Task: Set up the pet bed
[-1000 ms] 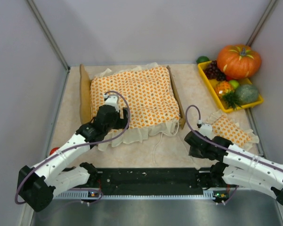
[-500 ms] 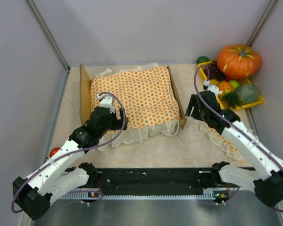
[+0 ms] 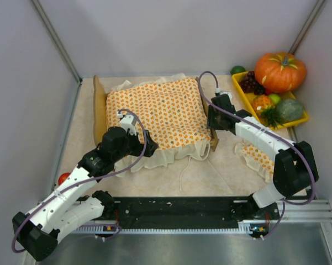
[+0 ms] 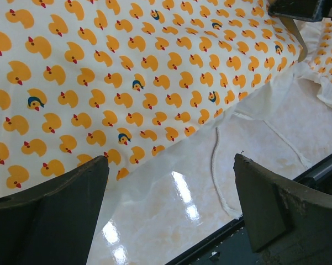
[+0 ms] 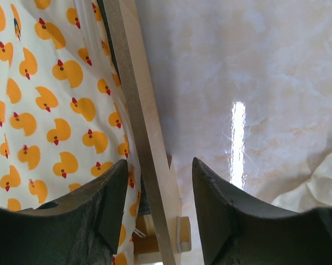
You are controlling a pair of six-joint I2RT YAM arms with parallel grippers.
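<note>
I see the pet bed (image 3: 99, 110) lying toward the far edge of the table (image 3: 210, 176), a little left of its middle; its tall rounded headboard faces the table's left edge and its low wooden end board faces the right edge. A duck-printed bedspread (image 3: 160, 113) covers the frame; its pale ruffle spills over the bed's near side onto the table.

My left gripper (image 4: 168, 165) hovers over that near side of the bedspread, down by the headboard end; its jaws stand wide and hold nothing. Through its wrist camera I see the ruffle's hem, bare table and a thin white cord (image 4: 214, 165) lying loose below it.

My right gripper (image 5: 158, 165) reaches in from the right to the low end board; one finger sits on the bedspread side and the other on the table side, so the jaws straddle the board. They are partly apart; a gap shows on either side of the wood, so I read no grip.

A matching small pillow (image 3: 255, 157) lies near the table's right edge, partly under the right arm; a yellow tray (image 3: 287, 125) of fruit and a pumpkin (image 3: 280, 72) fill the far right corner; a small red thing (image 3: 63, 178) sits at the left edge.
</note>
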